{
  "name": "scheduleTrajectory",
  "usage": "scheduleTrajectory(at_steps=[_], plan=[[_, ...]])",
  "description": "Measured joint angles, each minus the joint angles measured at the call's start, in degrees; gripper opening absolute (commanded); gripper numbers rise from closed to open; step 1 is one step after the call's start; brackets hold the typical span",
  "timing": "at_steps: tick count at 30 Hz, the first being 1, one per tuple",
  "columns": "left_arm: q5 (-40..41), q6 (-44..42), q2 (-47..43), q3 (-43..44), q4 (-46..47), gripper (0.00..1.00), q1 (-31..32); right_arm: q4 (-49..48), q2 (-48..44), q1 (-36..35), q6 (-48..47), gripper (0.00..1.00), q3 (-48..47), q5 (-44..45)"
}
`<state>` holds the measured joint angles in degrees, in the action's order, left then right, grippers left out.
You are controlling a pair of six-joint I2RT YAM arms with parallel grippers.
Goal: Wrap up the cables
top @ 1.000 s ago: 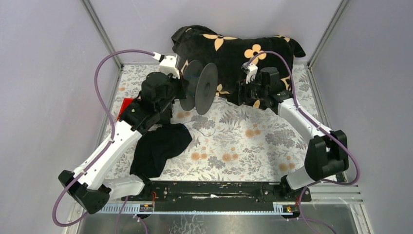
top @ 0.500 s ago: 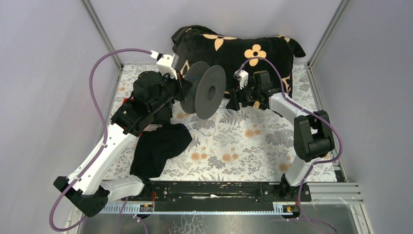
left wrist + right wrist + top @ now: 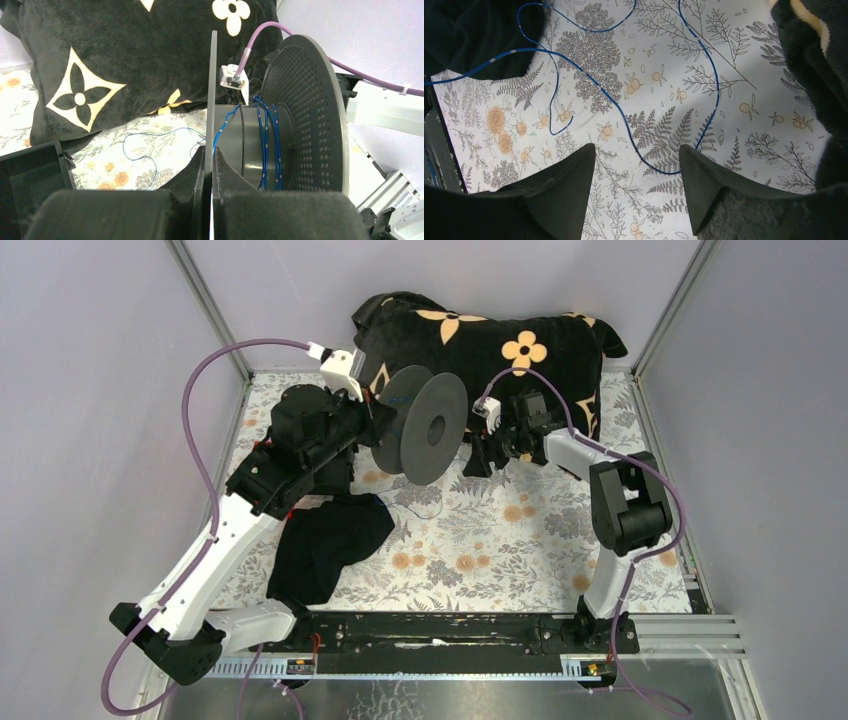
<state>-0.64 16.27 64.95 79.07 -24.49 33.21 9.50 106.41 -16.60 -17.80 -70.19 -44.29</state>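
The spool [image 3: 425,430] fills the middle; loose cables [image 3: 718,95] trail beneath it. Behind it the black cushion [image 3: 480,340] blocks passage; a dark cloth [image 3: 325,540] lies near-left. Near-right of it, bare tabletop [image 3: 500,560] leaves room.

Cables [image 3: 717,87] are showing blue, spool [image 3: 425,430] dark grey, table cover [image 3: 749,65] white with grey ferns and orange blossoms, cushion [image 3: 500,375] black with tan flowers.

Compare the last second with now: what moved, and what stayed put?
The left gripper, clamped on the spool by its flange, turned it to face the top camera more. The right gripper moved down toward the table, elbow folding up, jaws open over the loose blue cable. The black cloth and pillow stayed put.
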Motion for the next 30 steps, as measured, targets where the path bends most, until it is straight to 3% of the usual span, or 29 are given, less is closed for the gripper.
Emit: scheduleTrajectory(at_steps=[2, 7, 11, 20, 30], plan=[[-0.3, 0.1, 0.0, 0.0, 0.0, 0.00, -0.2, 0.2, 1.4, 0.0, 0.0, 0.59, -0.9, -0.3], [-0.3, 0.7, 0.0, 0.0, 0.0, 0.00, -0.8, 0.5, 4.2, 0.0, 0.3, 0.20, -2.0, -1.7], [2.3, 1.2, 0.0, 0.0, 0.0, 0.00, -1.1, 1.1, 4.3, 0.0, 1.1, 0.01, -1.9, -2.3], [16.2, 1.7, 0.9, 0.0, 0.0, 0.00, -1.5, 2.3, -2.8, -2.1, 4.5, 0.00, 4.9, -0.8], [25.6, 2.6, 4.6, 0.0, 0.0, 0.00, -1.5, 7.9, -13.0, -15.1, 3.7, 0.00, 7.5, 1.9]])
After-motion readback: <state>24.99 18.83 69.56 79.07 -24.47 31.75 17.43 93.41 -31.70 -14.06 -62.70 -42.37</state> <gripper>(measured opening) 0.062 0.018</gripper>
